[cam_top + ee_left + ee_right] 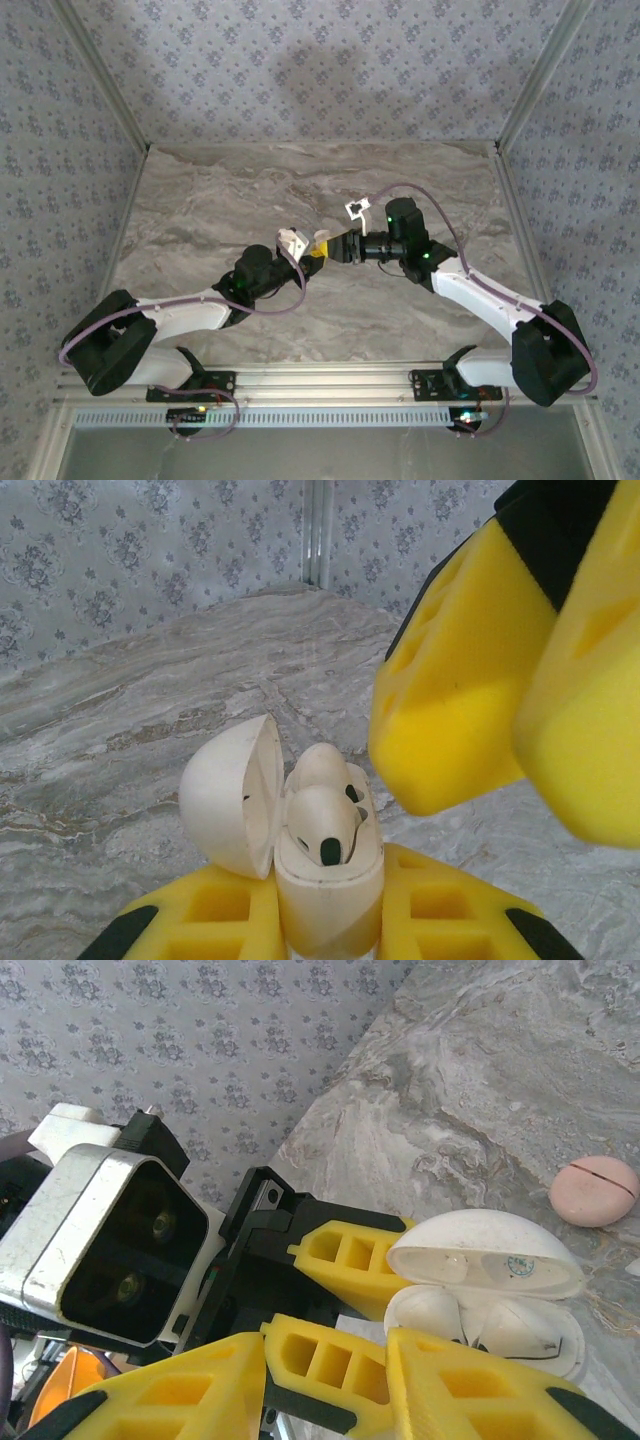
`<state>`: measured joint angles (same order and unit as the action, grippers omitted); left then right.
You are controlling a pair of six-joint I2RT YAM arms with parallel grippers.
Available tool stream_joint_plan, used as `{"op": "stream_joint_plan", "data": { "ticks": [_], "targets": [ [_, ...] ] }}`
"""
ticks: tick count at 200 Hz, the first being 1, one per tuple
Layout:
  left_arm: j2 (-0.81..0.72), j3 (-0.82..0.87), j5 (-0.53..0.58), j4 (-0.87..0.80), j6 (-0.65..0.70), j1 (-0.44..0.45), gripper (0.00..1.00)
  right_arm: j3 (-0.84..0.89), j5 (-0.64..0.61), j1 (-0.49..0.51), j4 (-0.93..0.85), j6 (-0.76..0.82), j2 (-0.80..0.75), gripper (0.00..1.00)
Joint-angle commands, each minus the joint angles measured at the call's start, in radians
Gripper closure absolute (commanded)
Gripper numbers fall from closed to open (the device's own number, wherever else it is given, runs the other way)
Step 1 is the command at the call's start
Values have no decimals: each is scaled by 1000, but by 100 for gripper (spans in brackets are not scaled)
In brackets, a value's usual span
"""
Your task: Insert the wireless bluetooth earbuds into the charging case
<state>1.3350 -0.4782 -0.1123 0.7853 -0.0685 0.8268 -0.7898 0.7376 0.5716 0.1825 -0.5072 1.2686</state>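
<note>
Left gripper (328, 920) pinches the case (326, 905) by its lower half, 1 yellow finger on each side of the white base. The case stands open, its lid (226, 798) swung up and to the left in the left wrist view, the hollow side facing the base. The 2 earbuds (322, 825) sit in the base, 1 behind the other, and the near 1 shows a dark oval spot. Right gripper (525, 770) hangs just beside the case, up and to the right in that view, with a sliver of table (150, 710) showing between its nearer finger and the case rim. Its 2 fingers stand a little apart, with no earbud or part of the case between them. From the right wrist, the open case lies past the right fingers, lid above and base below, with the left fingers (345, 1255) reaching in from the left and the left arm's camera (115, 1250) behind them. A pink round pod (594, 1190) with a seam across it lies on the table beyond the case, well apart from both grippers. From above, the 2 grippers meet near the middle of the table. I cannot tell whether the case touches the table.
</note>
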Motion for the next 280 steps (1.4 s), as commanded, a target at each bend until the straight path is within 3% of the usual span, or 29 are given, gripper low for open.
{"op": "stream_joint_plan", "data": {
  "ticks": [1, 80, 149, 174, 199, 246, 280],
  "targets": [
    [-24, -24, -22, 14, 18, 8, 90, -35, -7, -13, -58, 53, -42, 62],
    [-58, -34, -147, -35, 45, 8, 90, -43, -40, -117, -244, 215, -180, 60],
    [-114, -62, -244, -173, 100, 9, 90, -13, -50, -195, -285, 404, -368, 49],
    [-153, -84, -253, -276, 151, 14, 90, 22, -75, -218, -256, 429, -441, 35],
    [-184, -108, -256, -371, 200, 18, 89, 31, -54, -231, -252, 453, -469, 28],
    [-222, -172, -253, -562, 317, 25, 89, 35, 35, -226, -260, 585, -459, 27],
    [-238, -205, -247, -653, 372, 28, 89, 80, 115, -177, -300, 866, -481, 33]
  ]
}}
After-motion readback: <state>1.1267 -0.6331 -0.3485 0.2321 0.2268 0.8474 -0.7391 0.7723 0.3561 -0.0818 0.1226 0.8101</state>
